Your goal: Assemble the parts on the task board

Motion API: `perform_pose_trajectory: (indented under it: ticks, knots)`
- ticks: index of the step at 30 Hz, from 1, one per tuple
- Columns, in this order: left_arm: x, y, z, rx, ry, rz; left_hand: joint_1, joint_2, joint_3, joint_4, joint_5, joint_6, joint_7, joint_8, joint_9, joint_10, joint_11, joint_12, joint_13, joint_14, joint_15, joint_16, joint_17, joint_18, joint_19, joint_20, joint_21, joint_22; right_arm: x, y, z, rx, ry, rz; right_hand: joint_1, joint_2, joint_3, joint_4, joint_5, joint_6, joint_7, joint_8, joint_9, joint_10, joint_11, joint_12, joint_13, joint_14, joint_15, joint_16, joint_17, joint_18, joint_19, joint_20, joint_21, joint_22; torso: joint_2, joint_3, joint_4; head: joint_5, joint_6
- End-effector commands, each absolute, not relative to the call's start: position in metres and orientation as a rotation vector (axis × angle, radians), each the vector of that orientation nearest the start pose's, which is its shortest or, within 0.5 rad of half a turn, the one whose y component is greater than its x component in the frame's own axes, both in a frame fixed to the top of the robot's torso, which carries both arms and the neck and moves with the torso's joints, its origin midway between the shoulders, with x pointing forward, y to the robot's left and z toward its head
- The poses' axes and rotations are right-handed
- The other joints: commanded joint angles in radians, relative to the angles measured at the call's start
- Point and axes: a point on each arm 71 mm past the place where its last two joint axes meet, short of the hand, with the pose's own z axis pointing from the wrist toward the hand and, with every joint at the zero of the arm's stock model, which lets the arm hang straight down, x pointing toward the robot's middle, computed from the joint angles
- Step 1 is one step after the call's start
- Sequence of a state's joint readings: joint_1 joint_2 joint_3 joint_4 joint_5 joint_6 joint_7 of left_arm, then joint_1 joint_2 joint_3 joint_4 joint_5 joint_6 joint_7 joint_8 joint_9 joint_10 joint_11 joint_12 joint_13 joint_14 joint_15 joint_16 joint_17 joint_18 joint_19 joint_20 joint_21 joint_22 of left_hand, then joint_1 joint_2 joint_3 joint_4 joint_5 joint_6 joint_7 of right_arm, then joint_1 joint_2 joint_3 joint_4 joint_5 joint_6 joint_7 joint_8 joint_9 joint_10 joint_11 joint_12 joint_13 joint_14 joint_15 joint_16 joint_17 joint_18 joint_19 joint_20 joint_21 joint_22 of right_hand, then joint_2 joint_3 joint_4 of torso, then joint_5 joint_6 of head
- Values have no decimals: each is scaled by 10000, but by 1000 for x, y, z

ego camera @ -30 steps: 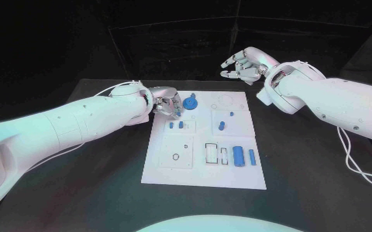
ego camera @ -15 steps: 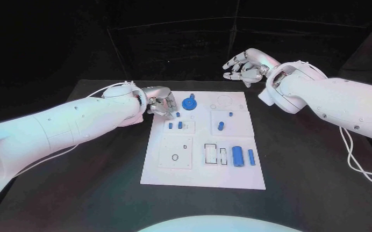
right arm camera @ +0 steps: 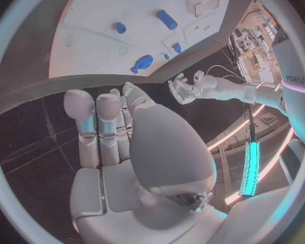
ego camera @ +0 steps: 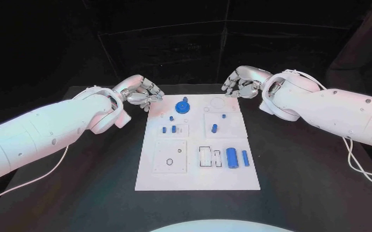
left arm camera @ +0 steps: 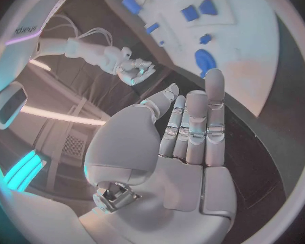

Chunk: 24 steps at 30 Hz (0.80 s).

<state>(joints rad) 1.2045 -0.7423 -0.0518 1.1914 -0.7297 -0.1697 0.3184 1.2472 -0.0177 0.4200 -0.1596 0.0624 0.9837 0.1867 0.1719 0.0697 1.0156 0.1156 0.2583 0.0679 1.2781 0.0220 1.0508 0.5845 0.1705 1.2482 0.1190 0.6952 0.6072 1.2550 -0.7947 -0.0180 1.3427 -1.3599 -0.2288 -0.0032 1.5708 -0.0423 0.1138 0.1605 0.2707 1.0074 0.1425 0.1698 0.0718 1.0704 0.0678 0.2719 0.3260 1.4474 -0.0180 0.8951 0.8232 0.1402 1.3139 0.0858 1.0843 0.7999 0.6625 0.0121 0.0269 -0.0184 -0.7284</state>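
Note:
The white task board [ego camera: 194, 175] lies in the middle of the black table. It carries a round blue part [ego camera: 183, 107] at its far end, small blue pegs [ego camera: 171, 118] and two blue cylinders [ego camera: 231, 158] nearer me. My left hand [ego camera: 142, 93] hovers just off the board's far left corner, its fingers stretched out [left arm camera: 193, 130] and holding nothing. My right hand [ego camera: 240, 81] hangs beyond the far right corner, also empty, with bent fingers [right arm camera: 101, 124]. In the wrist views the board [left arm camera: 254, 65] [right arm camera: 98, 38] lies ahead of each hand.
Black table [ego camera: 310, 162] surrounds the board on all sides. A dark backdrop stands behind the table. Each wrist view catches the opposite hand, the right hand [left arm camera: 128, 65] and the left hand [right arm camera: 183, 88], across the board's far end.
My left hand has drawn back off the board's far left part to its left side, empty. My right hand has come down closer to the board's far right corner.

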Motion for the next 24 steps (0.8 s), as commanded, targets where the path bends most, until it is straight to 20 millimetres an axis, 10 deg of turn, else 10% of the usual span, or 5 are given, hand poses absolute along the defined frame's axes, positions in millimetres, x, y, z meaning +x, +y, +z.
perform_pose_trajectory:
  ticks: [1, 6, 24]
  knots:
    - [534, 241, -183, -7073, 13989, -14881, -46, 74, 2, 55, 108, 103, -17, 76, -10, 116, -21, 86, 15, -173, 0, -152, -237, 125, -102, -2, -115, -67, 523, -224, -170, -2612, 16868, 5359, -36, -168, 134, 17, -87, 60, 5, -118, -28, 54, 29, -179, -218, 107, 16, 104, 94, -82, 88, -3, 126, 114, 20, -13, 25, -106, 75]
    - [528, 236, -178, -8230, 13085, -16140, -200, 12, -104, 126, 114, 131, -41, 110, -11, 213, -48, 205, 27, -296, -8, -240, -429, 129, -159, 0, -233, -145, 515, -220, -182, -3261, 16898, 4938, -145, -309, 268, 47, -135, 13, 26, -264, -47, 36, 73, -391, -506, 166, 51, 280, 271, -121, 170, 27, 301, 353, 1, -3, -48, -92, 48]
    - [517, 228, -175, -8867, 12829, -17058, -325, 4, -324, 220, 101, 187, -111, 182, -11, 455, -133, 502, 77, -456, -62, -348, -769, 132, -162, -37, -418, -283, 499, -205, -211, -4179, 17389, 4681, -253, -636, 871, -63, -169, -141, 196, -689, -41, -12, 244, -872, -1355, 242, 183, 661, 602, -170, 239, 145, 606, 730, 23, 8, -6, -100, 117]
